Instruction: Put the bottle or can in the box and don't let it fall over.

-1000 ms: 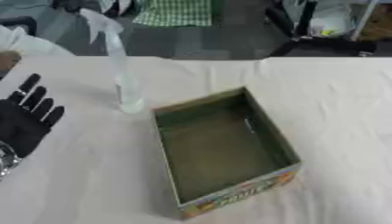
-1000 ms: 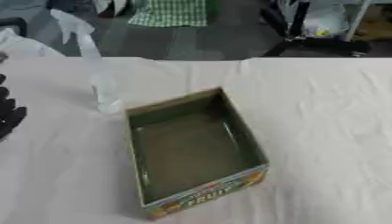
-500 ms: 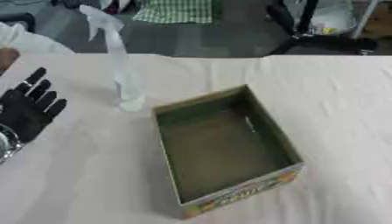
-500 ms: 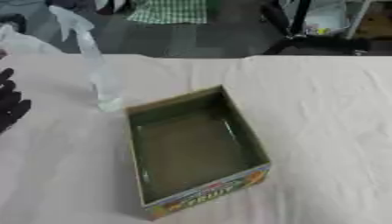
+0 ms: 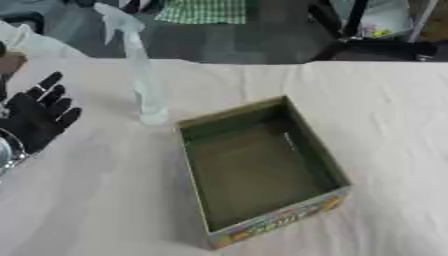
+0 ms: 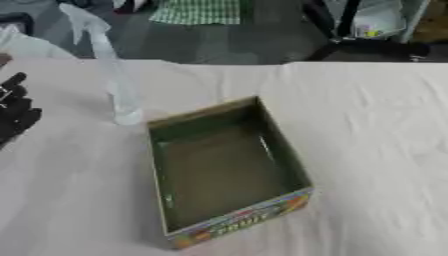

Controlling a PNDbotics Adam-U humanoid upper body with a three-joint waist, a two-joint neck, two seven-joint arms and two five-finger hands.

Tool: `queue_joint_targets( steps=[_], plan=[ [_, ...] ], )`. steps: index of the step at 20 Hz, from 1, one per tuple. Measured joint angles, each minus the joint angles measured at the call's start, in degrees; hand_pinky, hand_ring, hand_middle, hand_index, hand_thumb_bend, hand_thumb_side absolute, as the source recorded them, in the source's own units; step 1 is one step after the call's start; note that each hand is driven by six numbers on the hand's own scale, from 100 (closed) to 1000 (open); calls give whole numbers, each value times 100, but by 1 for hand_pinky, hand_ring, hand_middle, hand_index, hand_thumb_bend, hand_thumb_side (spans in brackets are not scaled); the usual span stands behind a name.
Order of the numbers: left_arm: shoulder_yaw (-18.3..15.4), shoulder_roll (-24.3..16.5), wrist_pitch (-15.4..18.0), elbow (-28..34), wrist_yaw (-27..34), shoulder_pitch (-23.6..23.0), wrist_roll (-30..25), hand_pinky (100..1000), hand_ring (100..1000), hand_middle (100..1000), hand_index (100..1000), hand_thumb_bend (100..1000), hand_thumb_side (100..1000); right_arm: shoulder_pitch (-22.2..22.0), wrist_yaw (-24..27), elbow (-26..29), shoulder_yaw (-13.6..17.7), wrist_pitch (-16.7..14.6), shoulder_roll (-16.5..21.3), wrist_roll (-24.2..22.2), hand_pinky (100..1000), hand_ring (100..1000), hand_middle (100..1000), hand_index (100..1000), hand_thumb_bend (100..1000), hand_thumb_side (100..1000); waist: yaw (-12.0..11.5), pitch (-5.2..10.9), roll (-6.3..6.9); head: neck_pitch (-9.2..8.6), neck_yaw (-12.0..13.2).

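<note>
A tall clear spray bottle (image 5: 144, 80) stands upright on the white tablecloth, just beyond the far left corner of the box. The open cardboard box (image 5: 262, 170) has a green inside and a colourful front panel, and nothing lies in it. My left hand (image 5: 37, 120) is open at the left edge, fingers straight and pointing away and to the right, a hand's width to the left of the bottle and not touching it. My right hand shows in neither view.
The table's far edge (image 5: 262, 62) runs just behind the bottle. Beyond it are a dark floor, a green checked cloth (image 5: 206, 11) and black stands (image 5: 350, 30). White tablecloth (image 5: 394, 125) stretches to the right of the box.
My left hand has moved toward the bottle along the left edge. The bottle and box have kept their places.
</note>
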State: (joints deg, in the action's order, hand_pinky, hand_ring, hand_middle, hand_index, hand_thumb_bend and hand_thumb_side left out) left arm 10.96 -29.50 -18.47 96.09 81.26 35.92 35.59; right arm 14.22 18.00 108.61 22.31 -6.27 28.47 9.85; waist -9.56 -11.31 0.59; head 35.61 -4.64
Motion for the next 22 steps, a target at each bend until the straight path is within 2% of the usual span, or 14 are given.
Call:
queue_joint_targets(
  steps=[14,22],
  plan=[
    [193,226,-119,-288,248,534,-25,100,100,277,972,354,1000,74,49,0,-17,18,0,-22,846,925,1000,996,100,693,69,-10,27,-49,103],
    [263,340,-181,-322,369,653,75,100,100,275,995,347,1000,93,67,0,-45,30,-3,-24,846,925,1000,996,100,694,87,-10,51,-51,120]
  ],
)
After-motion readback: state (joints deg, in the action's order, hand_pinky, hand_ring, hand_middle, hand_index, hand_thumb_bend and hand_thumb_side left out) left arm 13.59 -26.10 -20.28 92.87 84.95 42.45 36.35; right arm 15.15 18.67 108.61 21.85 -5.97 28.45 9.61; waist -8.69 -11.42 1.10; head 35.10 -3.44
